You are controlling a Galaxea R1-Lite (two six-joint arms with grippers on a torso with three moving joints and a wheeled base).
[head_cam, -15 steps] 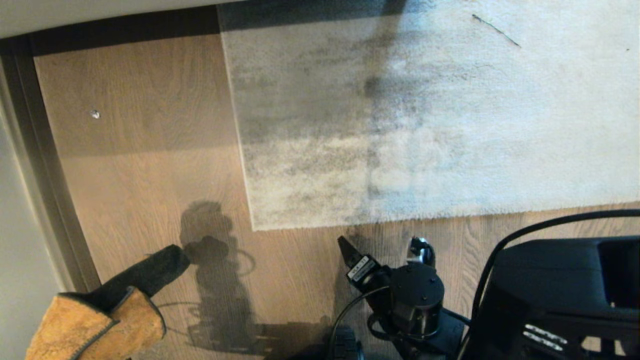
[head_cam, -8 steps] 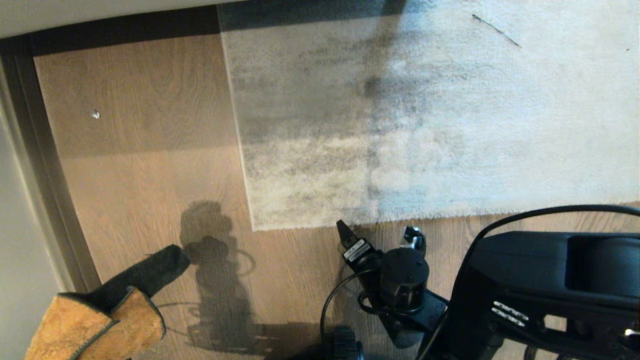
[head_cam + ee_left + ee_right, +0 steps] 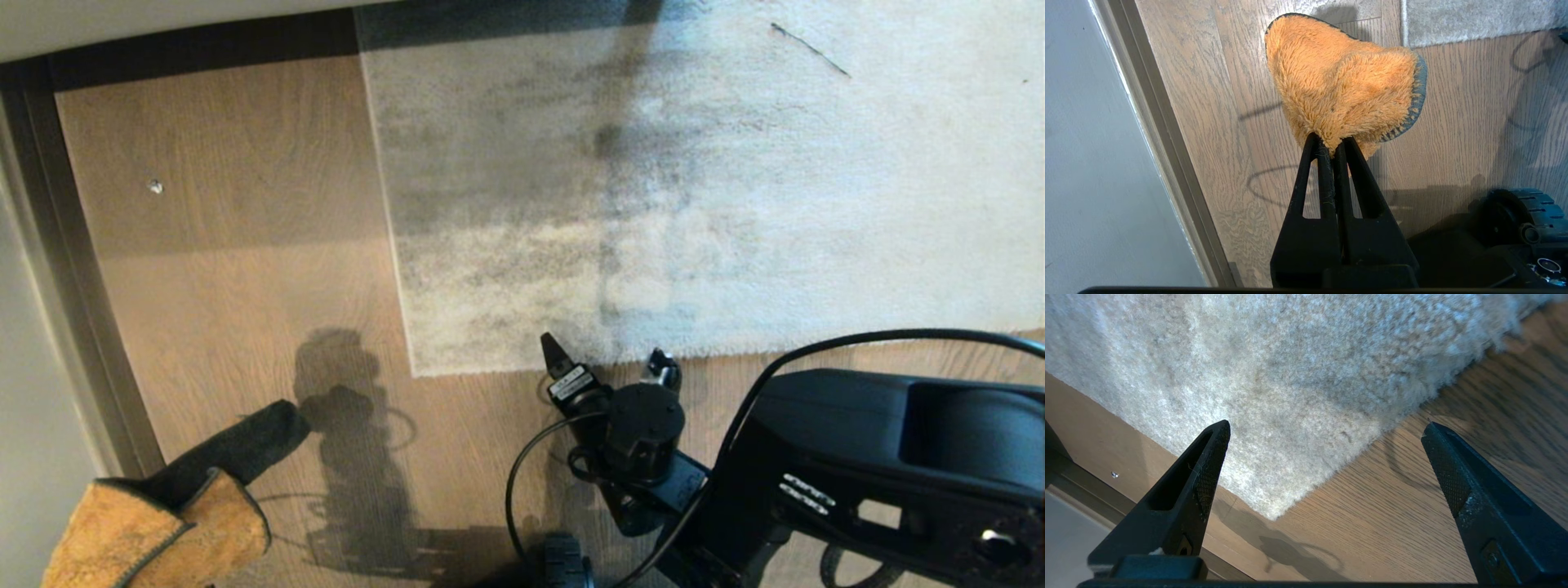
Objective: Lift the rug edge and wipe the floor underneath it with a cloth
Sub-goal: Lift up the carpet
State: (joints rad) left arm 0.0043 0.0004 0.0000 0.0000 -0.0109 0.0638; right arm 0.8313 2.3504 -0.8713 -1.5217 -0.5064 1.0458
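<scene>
Head view, nearest the robot: the left claw (image 3: pixel 1333 147) is parked just out of frame at the lower left, its two black fingers (image 3: pixel 1318 163) pressed together on a fold of the small mustard-orange fluffy cloth with black trim (image 3: pixel 155 523). The cloth hangs above the brown wood-grain plank floor (image 3: pixel 237 269), its black reverse side poking up and forward as a dark flap. In the left wrist view the cloth (image 3: pixel 1343 81) bunches out past the fingertips, with the floor (image 3: pixel 1453 122) behind it and a black ribbed wheel (image 3: pixel 1519 212) of the base at one side.

A little farther out, the right claw (image 3: pixel 608 359) reaches forward from the bulky black right arm housing (image 3: pixel 882 457), a black cable (image 3: pixel 816 351) arching over it. Its jaws stand wide apart and hold nothing. Both fingertips sit right at the near straight border of the large grey mottled short-pile rug, the rug edge (image 3: pixel 506 363), just to the right of the square corner. The right wrist view shows the claw (image 3: pixel 1325 430) spread across that corner (image 3: pixel 1278 510), one finger over pile, the other over bare floor (image 3: pixel 1372 514); whether a fingertip touches the rug cannot be told.

Beyond, the rug lies flat, running far to the right. To its left is open floor bearing a small pale speck (image 3: pixel 154 187), then the dark skirting strip (image 3: pixel 204 45) along the wall.
</scene>
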